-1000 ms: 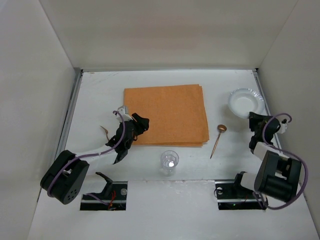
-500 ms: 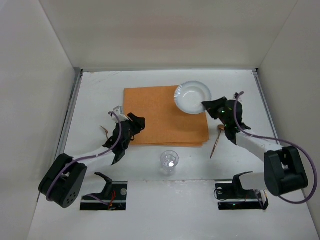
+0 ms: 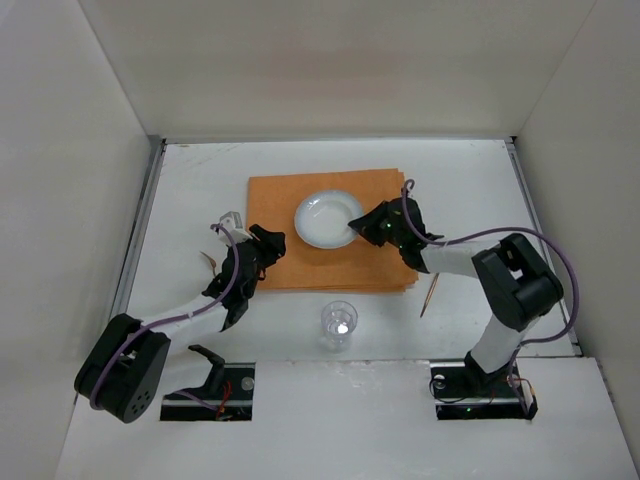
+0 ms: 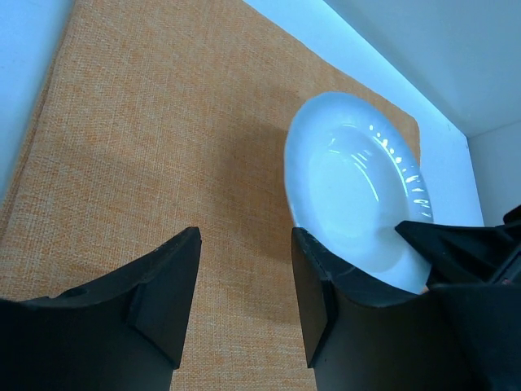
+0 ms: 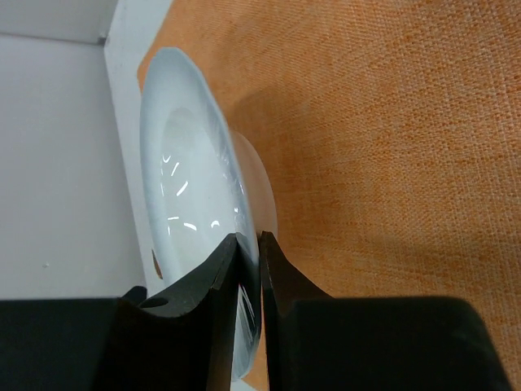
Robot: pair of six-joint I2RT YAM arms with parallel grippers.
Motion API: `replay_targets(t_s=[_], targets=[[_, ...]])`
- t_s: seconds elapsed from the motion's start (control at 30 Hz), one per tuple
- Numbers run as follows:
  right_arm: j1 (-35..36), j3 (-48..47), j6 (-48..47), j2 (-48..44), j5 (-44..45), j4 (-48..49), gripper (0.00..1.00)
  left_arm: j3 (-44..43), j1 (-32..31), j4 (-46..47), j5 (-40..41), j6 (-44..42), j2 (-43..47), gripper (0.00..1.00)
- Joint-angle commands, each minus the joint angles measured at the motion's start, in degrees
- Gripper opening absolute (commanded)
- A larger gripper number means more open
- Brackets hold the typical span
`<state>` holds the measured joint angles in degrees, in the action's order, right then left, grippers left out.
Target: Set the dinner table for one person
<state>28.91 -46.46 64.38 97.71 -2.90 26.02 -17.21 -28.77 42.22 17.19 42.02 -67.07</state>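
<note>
A white plate (image 3: 326, 217) sits over the middle of the orange placemat (image 3: 300, 258) on the white dinner table (image 3: 200, 180). My right gripper (image 3: 362, 229) is shut on the plate's right rim; its fingers (image 5: 273, 277) pinch the rim (image 5: 195, 220) in the right wrist view. My left gripper (image 3: 262, 240) is open and empty over the placemat's left edge. Its fingers (image 4: 167, 285) frame bare cloth (image 4: 146, 147), with the plate (image 4: 350, 187) ahead to the right.
A clear glass (image 3: 339, 323) stands on the table in front of the placemat. A wooden spoon (image 3: 431, 292) lies right of the placemat, partly hidden by my right arm. A small brown utensil (image 3: 210, 262) lies left of my left arm. Grey rails (image 3: 140, 230) line the table sides.
My right gripper has carried the plate from the table's far right to the middle of the placemat. My left gripper has stayed near the placemat's left edge.
</note>
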Motion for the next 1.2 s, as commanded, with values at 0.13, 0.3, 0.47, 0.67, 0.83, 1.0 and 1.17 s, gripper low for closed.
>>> replay_targets(t_s=[0.13, 0.3, 0.47, 0.67, 0.83, 1.0, 1.17], targets=[[0.8, -6.0, 2.8, 3.4, 0.6, 8.1, 0.12, 0.2, -0.1, 2.5, 0.9, 0.0, -0.4, 0.45], [1.4, -5.8, 3.3, 4.9, 0.5, 7.7, 0.13, 0.2, 0.0, 2.5, 0.9, 0.0, -0.6, 0.45], [2.2, -4.3, 3.6, 5.4, 1.9, 6.1, 0.24, 0.2, -0.5, 2.7, 1.4, -0.4, -0.8, 0.45], [2.2, -2.8, 2.6, 4.0, 1.7, 3.6, 0.49, 0.1, -0.5, 2.7, 1.3, -0.4, -1.0, 0.45], [2.5, 0.0, -1.4, -0.9, 1.7, -3.1, 0.55, 0.4, -0.4, 2.7, 1.3, -0.3, 0.0, 0.45], [2.9, 5.6, -6.7, -10.7, 3.7, -10.5, 0.58, 0.3, -0.4, 2.5, 0.8, 0.3, -0.3, 0.45], [5.5, 8.2, -12.8, -22.9, 5.5, -20.4, 0.54, 0.0, -0.5, 2.7, 0.6, 0.4, -1.4, 0.45]])
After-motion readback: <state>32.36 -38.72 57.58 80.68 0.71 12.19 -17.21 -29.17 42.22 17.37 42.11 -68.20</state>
